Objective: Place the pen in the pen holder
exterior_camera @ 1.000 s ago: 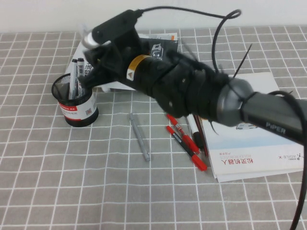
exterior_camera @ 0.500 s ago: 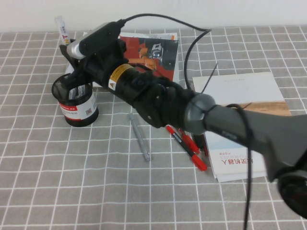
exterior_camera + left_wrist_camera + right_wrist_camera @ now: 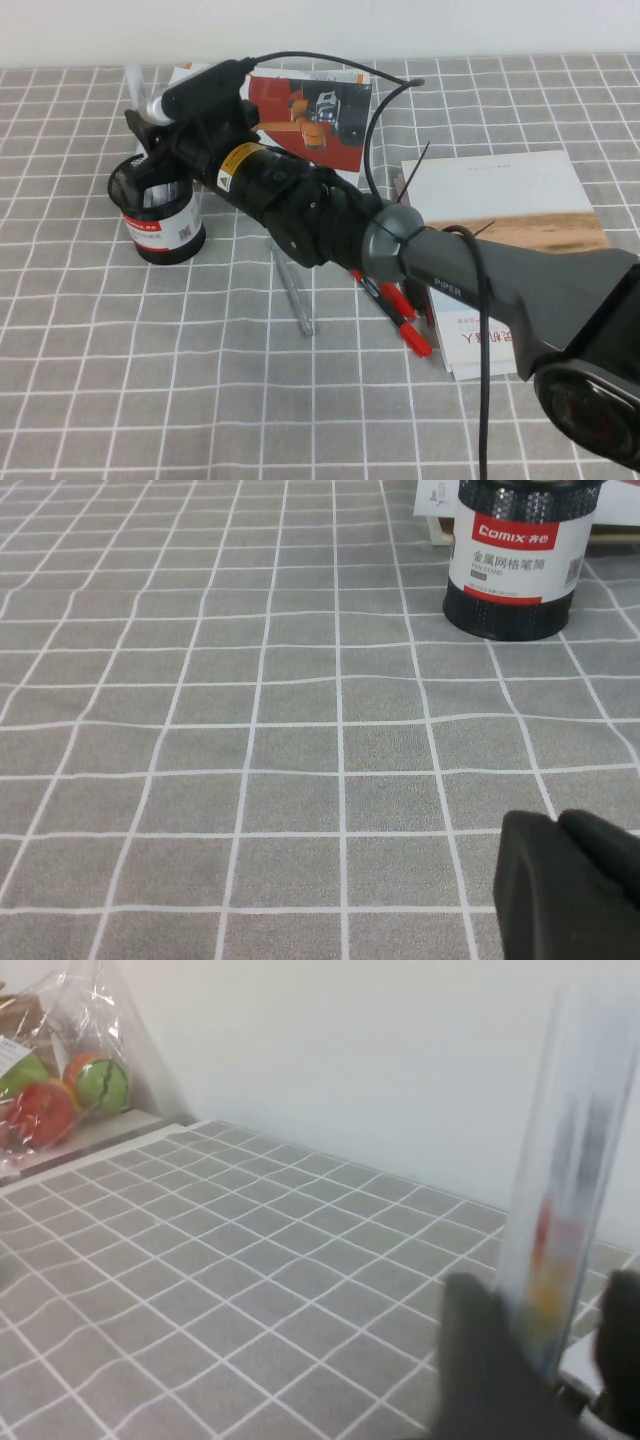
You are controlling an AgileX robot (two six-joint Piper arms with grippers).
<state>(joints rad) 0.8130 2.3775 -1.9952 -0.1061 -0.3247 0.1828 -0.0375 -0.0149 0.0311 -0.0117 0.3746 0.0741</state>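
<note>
The pen (image 3: 134, 82), a white barrel with coloured lettering, stands upright and blurred just above the pen holder (image 3: 160, 212), a black mesh cup with a red-and-white label. My right gripper (image 3: 146, 125) hovers over the cup's rim. In the right wrist view the pen (image 3: 565, 1180) stands between the open jaws of the right gripper (image 3: 548, 1290), against one finger (image 3: 480, 1350) and apart from the other. The left gripper (image 3: 555, 825) rests low over the cloth, shut and empty, some way from the pen holder (image 3: 520, 570).
A slim grey pen (image 3: 293, 285) and red pens (image 3: 392, 302) lie on the checked cloth right of the cup. A brochure (image 3: 310, 105) lies behind the arm and a booklet (image 3: 500, 200) to the right. A bag of fruit (image 3: 60, 1080) sits at the table's far edge.
The right jaws have opened around the pen. The pen has sunk lower toward the cup and now looks blurred. The right arm has shifted slightly.
</note>
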